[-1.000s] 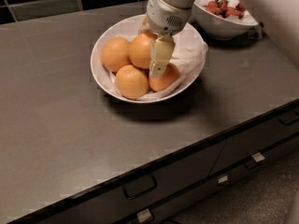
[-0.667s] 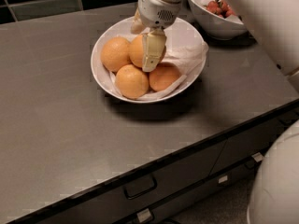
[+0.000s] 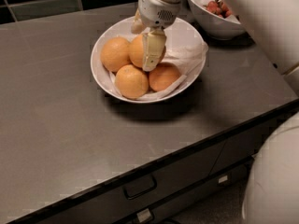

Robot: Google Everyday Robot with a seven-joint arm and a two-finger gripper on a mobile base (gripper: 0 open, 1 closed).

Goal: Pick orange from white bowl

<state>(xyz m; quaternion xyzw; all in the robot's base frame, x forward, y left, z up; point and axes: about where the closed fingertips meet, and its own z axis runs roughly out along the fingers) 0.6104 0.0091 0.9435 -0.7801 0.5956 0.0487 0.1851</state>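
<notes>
The white bowl (image 3: 96,69), lined with crumpled white paper, sits on the dark counter and holds several oranges. My gripper (image 3: 145,40) reaches down into the bowl from above, right at the back-middle orange (image 3: 136,51) and partly covering it. A paler orange (image 3: 115,53) lies to its left. Another orange (image 3: 131,81) lies at the front, and a smaller reddish one (image 3: 164,76) lies at the right.
A deeper white bowl with red berries (image 3: 216,16) stands at the back right, close behind my arm. The dark counter (image 3: 56,125) ends at a front edge above drawers with a handle (image 3: 140,186). My white body (image 3: 275,181) fills the lower right.
My gripper has shifted left and back across the bowl, from the right-hand orange to the back-middle orange. The oranges have not moved.
</notes>
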